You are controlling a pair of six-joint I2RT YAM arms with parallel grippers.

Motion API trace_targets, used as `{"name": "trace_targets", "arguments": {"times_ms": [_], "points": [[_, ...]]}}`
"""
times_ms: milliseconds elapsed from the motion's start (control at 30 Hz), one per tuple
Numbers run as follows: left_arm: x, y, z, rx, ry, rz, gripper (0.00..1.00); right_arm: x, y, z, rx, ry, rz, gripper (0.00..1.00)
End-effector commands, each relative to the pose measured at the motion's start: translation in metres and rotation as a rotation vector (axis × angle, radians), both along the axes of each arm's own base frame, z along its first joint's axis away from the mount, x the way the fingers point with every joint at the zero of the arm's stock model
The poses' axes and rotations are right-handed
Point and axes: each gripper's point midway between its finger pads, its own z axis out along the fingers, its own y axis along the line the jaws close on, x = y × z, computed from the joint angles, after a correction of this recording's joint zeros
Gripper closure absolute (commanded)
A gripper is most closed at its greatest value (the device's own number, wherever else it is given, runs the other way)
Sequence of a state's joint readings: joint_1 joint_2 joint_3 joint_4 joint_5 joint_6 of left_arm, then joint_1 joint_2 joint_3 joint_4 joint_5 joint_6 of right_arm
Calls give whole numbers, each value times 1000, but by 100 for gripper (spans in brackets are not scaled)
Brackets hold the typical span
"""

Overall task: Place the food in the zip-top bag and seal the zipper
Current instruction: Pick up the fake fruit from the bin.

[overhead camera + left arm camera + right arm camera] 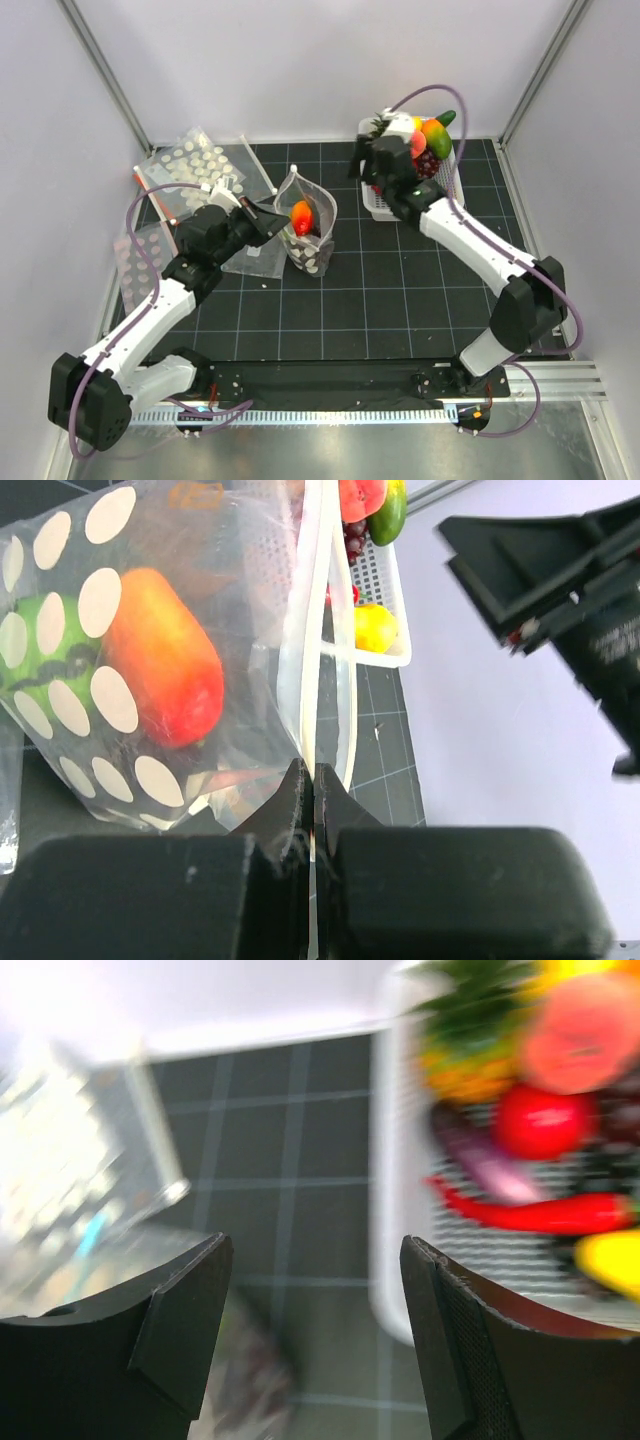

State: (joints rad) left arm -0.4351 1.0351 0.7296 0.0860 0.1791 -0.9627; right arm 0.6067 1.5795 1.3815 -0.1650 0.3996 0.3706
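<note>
The zip-top bag [310, 235] stands open on the dark mat, clear with white dots. Inside it lie an orange-red fruit [301, 214] and a green piece [45, 655]; the fruit also shows in the left wrist view [165, 670]. My left gripper [277, 222] is shut on the bag's white zipper strip [315, 630] at its left rim. More food sits in a white basket [385, 205]: a green and orange fruit [437, 135], dark grapes [427, 162], a red chilli [545, 1212]. My right gripper [370, 165] is open and empty over the basket's left edge.
Flat dotted clear sheets [195, 165] lie at the back left, more at the left edge [140, 255]. A plain clear bag lies under the left arm [250, 255]. White walls close the cell on three sides.
</note>
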Motion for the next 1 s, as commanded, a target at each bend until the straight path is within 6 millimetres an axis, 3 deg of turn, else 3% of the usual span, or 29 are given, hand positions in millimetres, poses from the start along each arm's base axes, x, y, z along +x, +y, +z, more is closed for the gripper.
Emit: {"name": "trace_targets", "arguments": {"times_ms": [0, 67, 133, 200, 233, 433, 533, 800, 967], "points": [[2, 5, 13, -1, -50, 18, 100, 17, -63, 20, 3, -12, -156, 26], [2, 5, 12, 1, -50, 16, 100, 25, -85, 5, -7, 22, -220, 23], [2, 3, 11, 0, -46, 11, 100, 36, -114, -19, 2, 89, -331, 14], [2, 3, 12, -2, -48, 11, 100, 44, -145, -27, -4, 115, -453, 10], [2, 3, 12, 0, -49, 9, 100, 44, -155, -44, -28, 164, -499, 8], [1, 3, 14, -2, -55, 7, 100, 42, -202, -68, -39, 257, -726, 0], [0, 3, 14, -2, -58, 5, 100, 44, -213, -84, -31, 326, -779, 0], [0, 3, 15, -2, -60, 2, 100, 48, -222, -106, -84, 359, -802, 0], [0, 3, 15, -1, -62, 2, 99, 48, -227, -133, -30, 413, -806, 1]]}}
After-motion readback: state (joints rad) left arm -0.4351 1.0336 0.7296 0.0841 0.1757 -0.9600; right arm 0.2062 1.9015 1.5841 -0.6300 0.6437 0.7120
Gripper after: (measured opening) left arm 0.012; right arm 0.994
